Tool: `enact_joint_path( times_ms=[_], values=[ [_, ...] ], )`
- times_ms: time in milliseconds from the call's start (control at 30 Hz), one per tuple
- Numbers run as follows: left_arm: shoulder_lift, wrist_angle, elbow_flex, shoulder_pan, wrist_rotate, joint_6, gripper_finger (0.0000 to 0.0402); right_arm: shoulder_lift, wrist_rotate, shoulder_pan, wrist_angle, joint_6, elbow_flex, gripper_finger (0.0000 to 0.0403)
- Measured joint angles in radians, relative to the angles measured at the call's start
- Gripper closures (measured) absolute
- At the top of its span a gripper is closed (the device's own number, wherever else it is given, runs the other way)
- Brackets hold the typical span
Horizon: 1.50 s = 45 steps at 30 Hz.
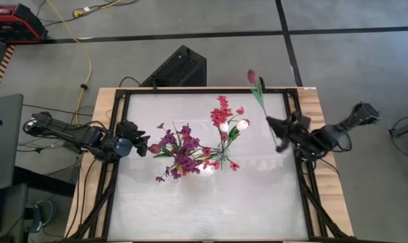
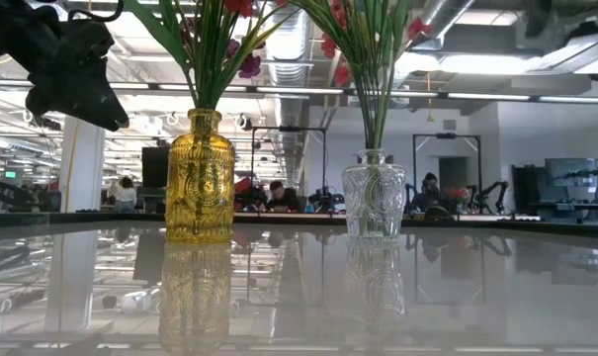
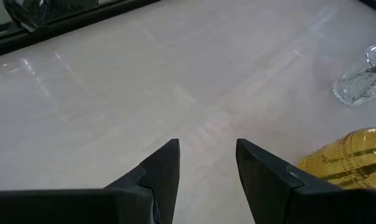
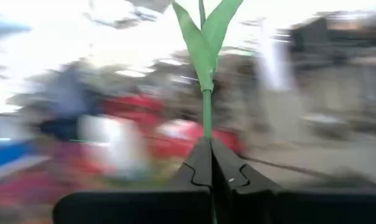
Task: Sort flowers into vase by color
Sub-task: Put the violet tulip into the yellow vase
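A yellow glass vase (image 2: 197,178) holds purple flowers (image 1: 179,152). Beside it a clear glass vase (image 2: 374,198) holds red-pink sprays (image 1: 222,113) and white buds (image 1: 242,125). Both vases stand upright on the table's middle. My left gripper (image 1: 141,145) hovers open just left of the purple flowers and is raised above the table (image 2: 69,59). The yellow vase (image 3: 349,167) and the clear vase (image 3: 362,81) lie ahead of it. My right gripper (image 1: 278,131) is near the table's right edge, shut on a flower with a dark red bud (image 1: 251,76). My right gripper (image 4: 207,152) pinches the thin green stem (image 4: 206,121) between its two fingers, just below the pair of leaves (image 4: 203,31). It reaches in from the table's right. The flower is lifted clear and slants away toward the far edge, bud end (image 1: 251,76) farthest out.
Black frame rails (image 1: 305,189) run along the table's left and right sides. A black box (image 1: 180,66) sits beyond the far edge, with cables on the floor. The near half of the table (image 1: 210,209) is bare. People (image 2: 274,196) sit in the room behind.
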<state>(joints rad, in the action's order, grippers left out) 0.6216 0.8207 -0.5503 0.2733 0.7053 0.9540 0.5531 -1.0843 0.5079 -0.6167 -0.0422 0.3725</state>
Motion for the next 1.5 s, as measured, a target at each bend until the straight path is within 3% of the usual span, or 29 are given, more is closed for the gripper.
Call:
enact_joint_path(
  times_ms=[267, 400, 633, 833, 967, 1200, 1333, 1500],
  values=[
    [0.000, 0.000, 0.000, 0.000, 0.006, 0.001, 0.0255, 0.162, 0.507, 0.160, -0.273, -0.022, 0.000, 0.0387],
    [0.000, 0.000, 0.000, 0.000, 0.006, 0.001, 0.0255, 0.332, 0.671, 0.238, -0.393, -0.063, 0.000, 0.0387],
    [0.000, 0.026, 0.000, 0.000, -0.081, -0.006, 0.0255, 0.707, 0.692, 0.329, -0.682, -0.090, 0.000, 0.0387],
    [0.007, 0.146, 0.000, 0.001, -0.433, 0.069, 0.0255, 0.998, 0.692, 0.349, -0.943, -0.078, 0.021, 0.0387],
    [0.042, 0.123, 0.000, 0.034, -0.612, 0.134, 0.0255, 1.111, 0.691, 0.341, -0.936, -0.079, 0.098, 0.0387],
    [0.169, -0.295, 0.000, 0.193, -0.718, 0.145, 0.0255, 1.210, 0.694, 0.334, -0.922, -0.092, 0.210, 0.0383],
    [0.280, -0.538, 0.000, 0.340, -0.717, 0.194, 0.0255, 1.236, 0.698, 0.333, -0.906, -0.092, 0.245, 0.0386],
    [0.435, -0.823, 0.000, 0.514, -0.564, 0.200, 0.0255, 1.267, 0.704, 0.318, -0.903, -0.098, 0.282, 0.0386]
  ],
)
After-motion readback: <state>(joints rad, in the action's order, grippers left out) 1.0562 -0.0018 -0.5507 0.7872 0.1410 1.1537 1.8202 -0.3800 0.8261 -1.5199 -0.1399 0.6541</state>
